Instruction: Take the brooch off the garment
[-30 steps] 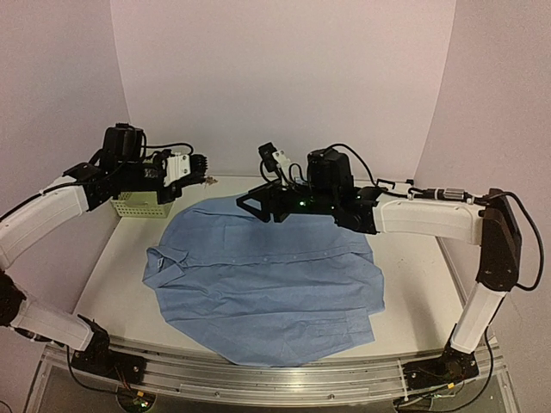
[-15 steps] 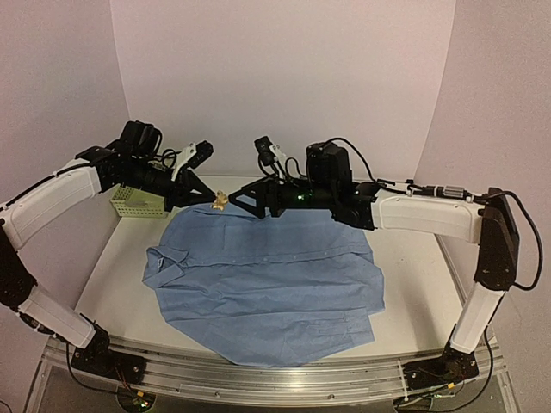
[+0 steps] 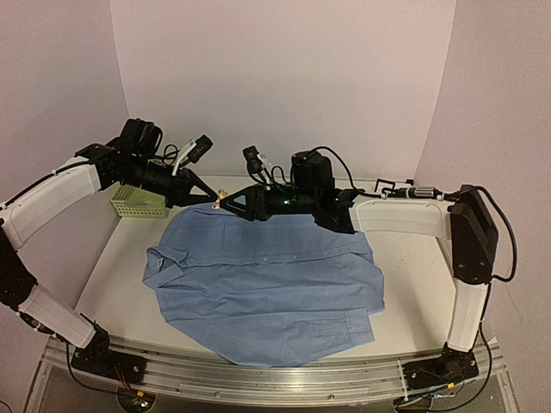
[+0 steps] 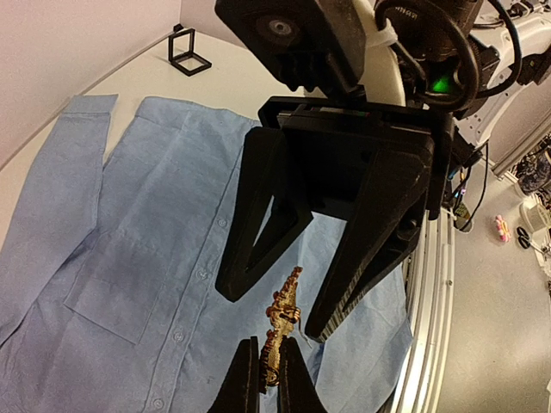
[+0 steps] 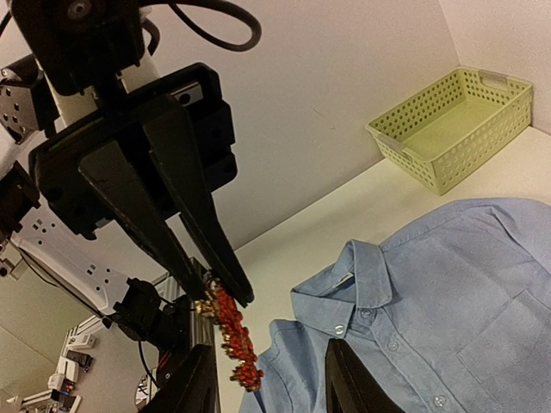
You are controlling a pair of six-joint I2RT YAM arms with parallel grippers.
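Note:
The brooch (image 3: 221,199), a small orange-red and gold cluster, is in the air above the far edge of the light blue shirt (image 3: 267,275), which lies flat on the table. My left gripper (image 3: 209,199) is shut on the brooch's upper end. My right gripper (image 3: 231,204) is open and faces the left one tip to tip, with one finger on each side of the brooch's free end (image 5: 228,331). In the right wrist view the brooch sits closer to the left finger (image 5: 194,379). The shirt also shows below in both wrist views (image 4: 129,224) (image 5: 430,301).
A green mesh basket (image 3: 138,203) stands at the back left of the table, also in the right wrist view (image 5: 456,125). A small black square frame (image 4: 185,53) sits at the back right beyond the shirt. The walls stand close around the table.

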